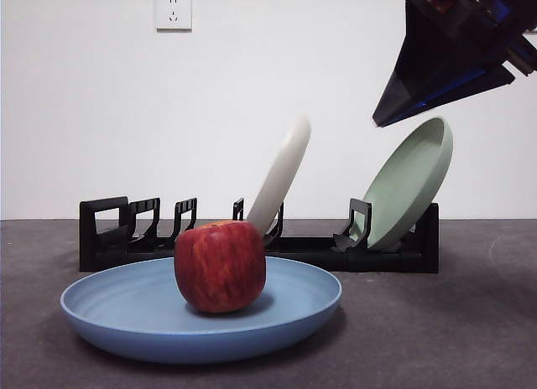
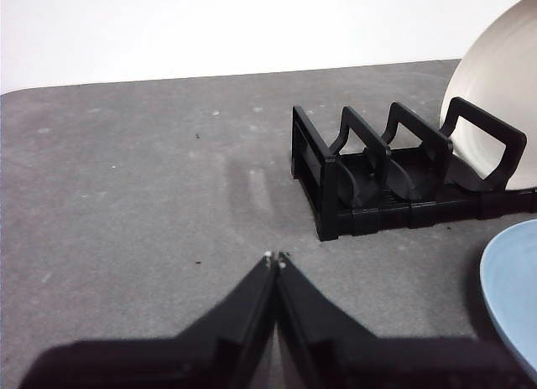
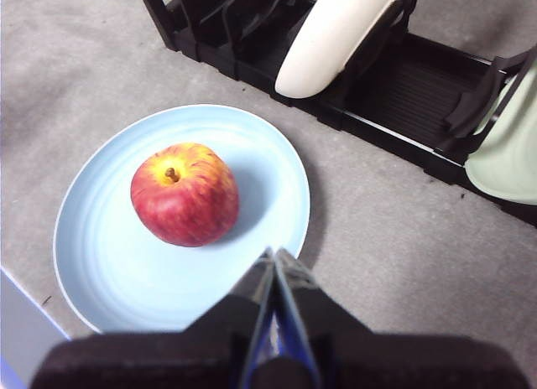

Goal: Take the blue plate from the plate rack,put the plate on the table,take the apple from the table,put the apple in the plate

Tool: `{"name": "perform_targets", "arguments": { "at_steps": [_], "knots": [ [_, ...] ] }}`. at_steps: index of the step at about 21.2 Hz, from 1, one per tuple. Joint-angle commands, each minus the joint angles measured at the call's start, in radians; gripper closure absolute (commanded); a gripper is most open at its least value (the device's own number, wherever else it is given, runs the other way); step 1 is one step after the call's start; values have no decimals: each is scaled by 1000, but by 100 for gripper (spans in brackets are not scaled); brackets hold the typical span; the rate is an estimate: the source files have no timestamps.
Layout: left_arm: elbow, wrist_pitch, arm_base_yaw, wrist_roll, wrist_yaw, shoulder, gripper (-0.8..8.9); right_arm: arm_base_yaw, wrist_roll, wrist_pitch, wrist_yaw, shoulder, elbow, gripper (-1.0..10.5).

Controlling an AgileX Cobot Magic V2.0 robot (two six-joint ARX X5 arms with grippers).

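Note:
The blue plate (image 1: 126, 309) lies flat on the table (image 1: 453, 330) in front of the plate rack (image 1: 109, 230). The apple (image 1: 220, 265) sits upright on the plate, a little off its centre. In the right wrist view the apple (image 3: 185, 194) rests on the blue plate (image 3: 109, 263), and my right gripper (image 3: 275, 256) is shut and empty, raised above the plate's near rim. It shows as the dark shape at the front view's top right (image 1: 382, 119). My left gripper (image 2: 275, 257) is shut and empty over bare table beside the rack's handle end (image 2: 336, 184); the blue plate's edge (image 2: 516, 297) shows there.
A cream-white plate (image 1: 281, 175) leans in the rack's middle slots and a pale green plate (image 1: 411, 184) leans at its right end. A white wall with a socket (image 1: 173, 11) stands behind the table.

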Motion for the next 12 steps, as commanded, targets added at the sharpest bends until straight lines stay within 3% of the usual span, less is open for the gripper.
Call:
{"name": "perform_targets", "arguments": {
  "at_steps": [1,8,10,12],
  "knots": [
    [-14,5,3,-3,-1,-3,815,1,9,5,2,-2,-2,962],
    [-14,5,3,-3,-1,-3,815,-19,-13,-45,32,-60,-2,962],
    [-14,5,3,-3,-1,-3,815,-54,-107,-70,55,-132,-4,962],
    [-14,5,3,-3,-1,-3,815,-116,-156,-69,55,-237,-17,962]
  ]
}}
